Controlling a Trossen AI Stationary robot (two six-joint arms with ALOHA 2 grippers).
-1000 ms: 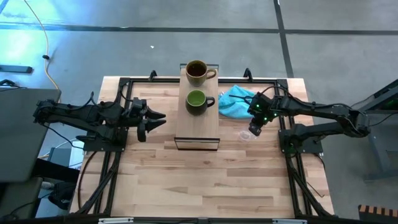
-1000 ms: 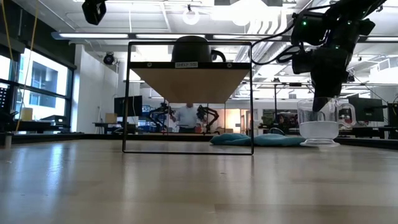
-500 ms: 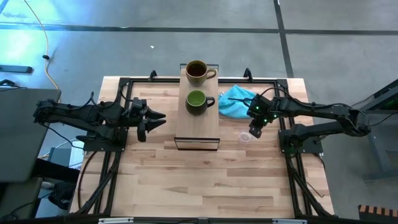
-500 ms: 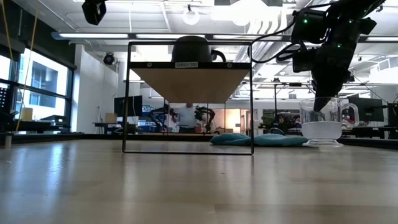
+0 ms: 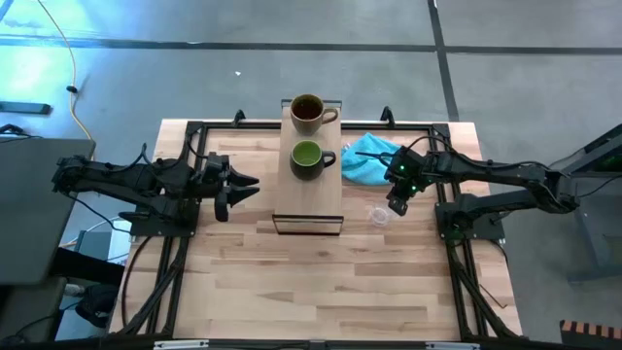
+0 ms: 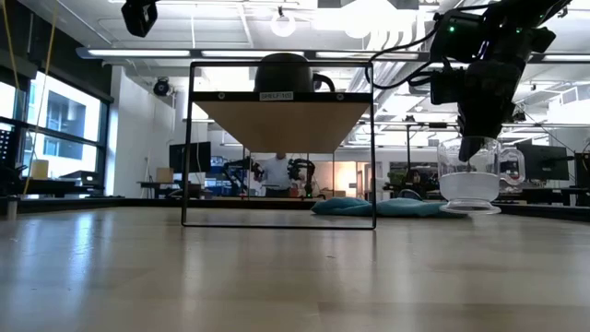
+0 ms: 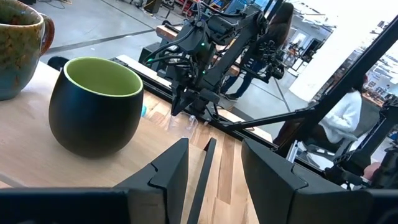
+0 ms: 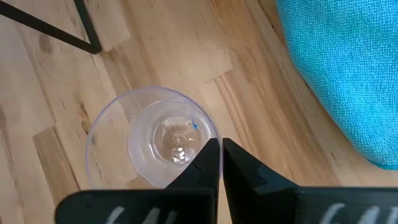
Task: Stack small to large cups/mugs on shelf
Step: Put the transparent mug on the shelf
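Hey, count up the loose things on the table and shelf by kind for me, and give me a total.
Handled mugs: 2, the brown mug and the green mug, both on the shelf
Clear glass cups: 1, the glass cup, on the table
Cloths: 1, the turquoise cloth
Total: 4

Two mugs (image 5: 309, 136) on shelf (image 5: 308, 199)

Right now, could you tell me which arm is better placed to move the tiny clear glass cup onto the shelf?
The right. Its gripper is shut on the rim of the tiny clear glass cup, beside the turquoise cloth. The left gripper waits on the far side of the light-wood shelf.
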